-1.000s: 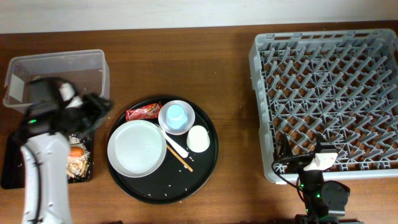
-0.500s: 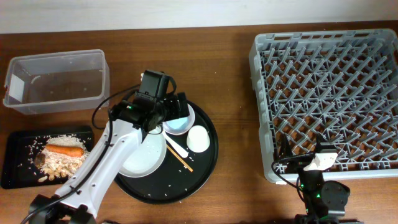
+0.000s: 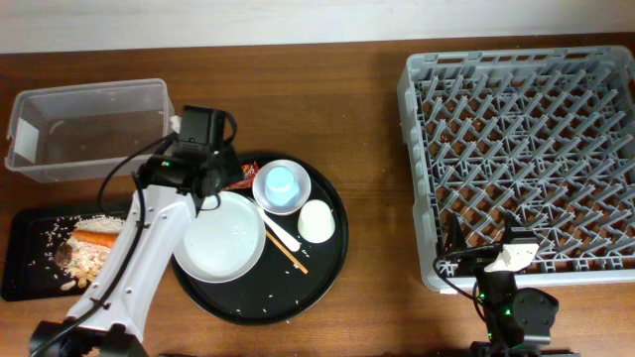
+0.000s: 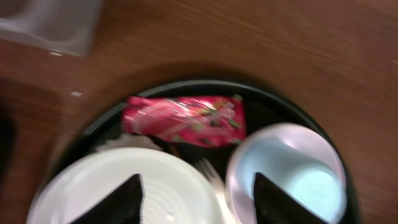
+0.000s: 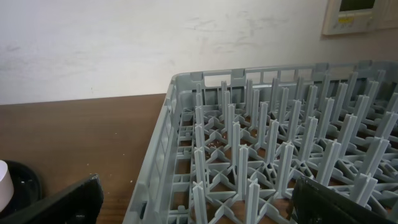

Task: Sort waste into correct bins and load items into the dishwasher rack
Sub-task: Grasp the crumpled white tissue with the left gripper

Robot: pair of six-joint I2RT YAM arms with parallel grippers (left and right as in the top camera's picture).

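The red shiny wrapper [image 4: 183,118] lies at the back of the round black tray [image 3: 298,288], partly hidden under my left gripper [image 3: 210,180] in the overhead view. That gripper [image 4: 196,202] hovers open and empty; one fingertip is over the white plate [image 4: 93,186], the other over the white bowl [image 4: 283,146] holding the light-blue cup [image 3: 282,182]. The white fork [image 3: 281,233] and small white cup [image 3: 317,220] lie beside the plate [image 3: 220,238]. A carrot [image 3: 99,238] and rice crumbs rest in the flat black tray [image 3: 25,278]. My right gripper [image 5: 196,208] stands open by the grey rack [image 3: 526,159].
The clear tub [image 3: 89,129] stands at the back left on the brown table. A thin brown stick [image 3: 294,258] lies on the round tray, with scattered crumbs. The rack [image 5: 267,155] fills the right part of the right wrist view.
My left arm swung right from the flat black tray to above the bowl, then back left to the wrapper. Its fingers have narrowed. The right arm has not moved.
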